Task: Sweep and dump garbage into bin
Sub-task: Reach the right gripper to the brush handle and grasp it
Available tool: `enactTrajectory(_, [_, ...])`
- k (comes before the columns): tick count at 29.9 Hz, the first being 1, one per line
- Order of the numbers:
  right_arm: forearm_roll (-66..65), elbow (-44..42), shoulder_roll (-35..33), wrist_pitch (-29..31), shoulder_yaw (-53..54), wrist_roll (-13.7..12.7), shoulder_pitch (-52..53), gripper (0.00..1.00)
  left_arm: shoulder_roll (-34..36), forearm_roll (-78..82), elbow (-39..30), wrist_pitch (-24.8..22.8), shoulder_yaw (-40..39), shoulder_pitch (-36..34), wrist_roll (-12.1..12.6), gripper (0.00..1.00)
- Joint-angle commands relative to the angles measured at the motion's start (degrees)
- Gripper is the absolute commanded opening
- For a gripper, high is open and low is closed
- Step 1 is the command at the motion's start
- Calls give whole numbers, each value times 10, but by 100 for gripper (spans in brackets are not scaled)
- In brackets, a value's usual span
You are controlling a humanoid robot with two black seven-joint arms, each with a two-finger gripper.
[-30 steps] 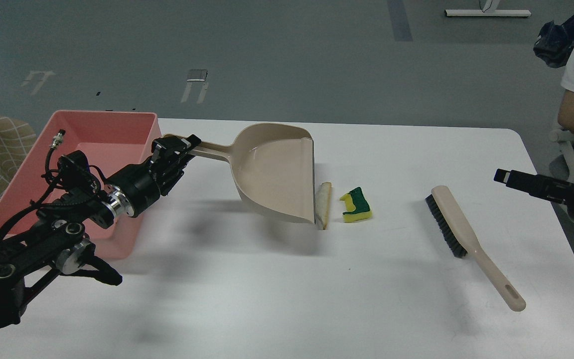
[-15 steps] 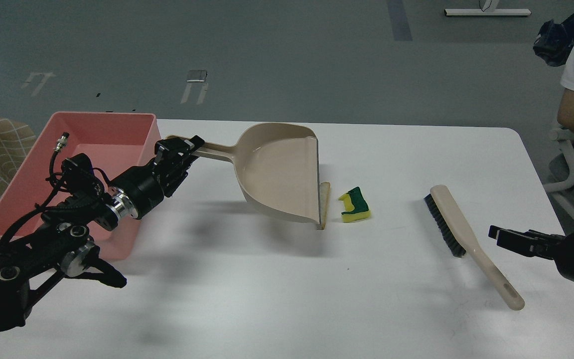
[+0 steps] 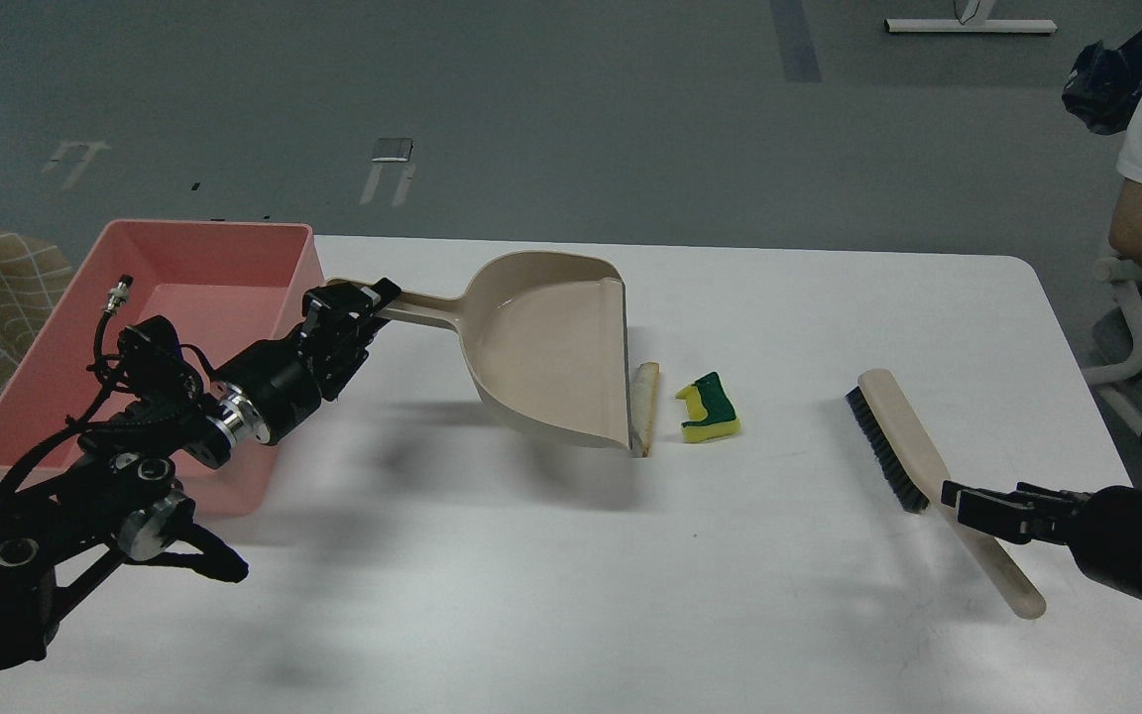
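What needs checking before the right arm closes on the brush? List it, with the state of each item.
1. Dustpan held by the left gripper at its handle: ok.
2. Dustpan's open edge beside the whitish strip, facing the sponge chunk: ok.
3. Both scraps on the table, between dustpan and brush: ok.
4. Right gripper at the brush handle: ok. Whether its fingers straddle the handle: cannot tell.
5. Brush grasped: not ok; it lies flat on the table.
6. Pink bin within reach, beside the left arm: ok.
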Motion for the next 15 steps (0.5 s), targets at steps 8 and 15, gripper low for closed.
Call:
enactTrajectory(8, [-4, 0, 11, 3, -25, -1, 0, 80, 0, 0, 1, 16, -1, 17, -9, 0])
enactTrajectory(15, [-2, 1, 11, 2, -28, -1, -4, 54, 0, 0, 1, 17, -1, 17, -10, 0])
